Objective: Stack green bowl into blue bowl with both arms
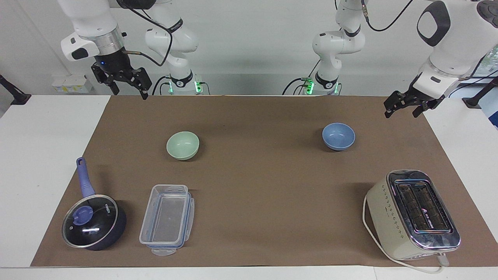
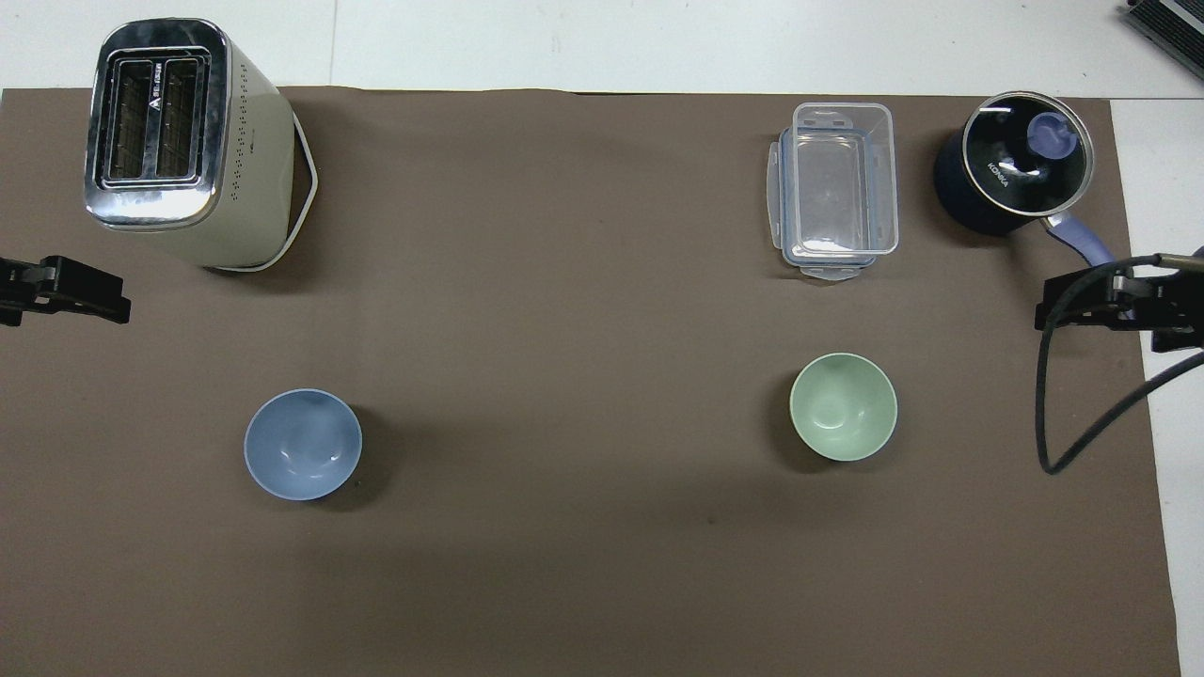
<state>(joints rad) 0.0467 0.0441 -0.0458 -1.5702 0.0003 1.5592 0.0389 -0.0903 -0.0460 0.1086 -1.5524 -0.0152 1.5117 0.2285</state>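
Note:
The green bowl (image 1: 183,145) (image 2: 844,406) sits upright and empty on the brown mat, toward the right arm's end of the table. At about the same distance from the robots, toward the left arm's end, the blue bowl (image 1: 338,136) (image 2: 303,444) also stands upright and empty. My right gripper (image 1: 130,93) (image 2: 1082,310) hangs open in the air over the mat's edge at its own end, well apart from the green bowl. Over the mat's edge at the other end, my left gripper (image 1: 401,114) (image 2: 85,293) is raised and open, holding nothing.
A dark blue lidded saucepan (image 1: 93,221) and a clear plastic container (image 1: 167,219) stand farther from the robots than the green bowl. A cream toaster (image 1: 412,214) with a trailing cord stands farther out than the blue bowl. The brown mat (image 1: 256,186) covers the table's middle.

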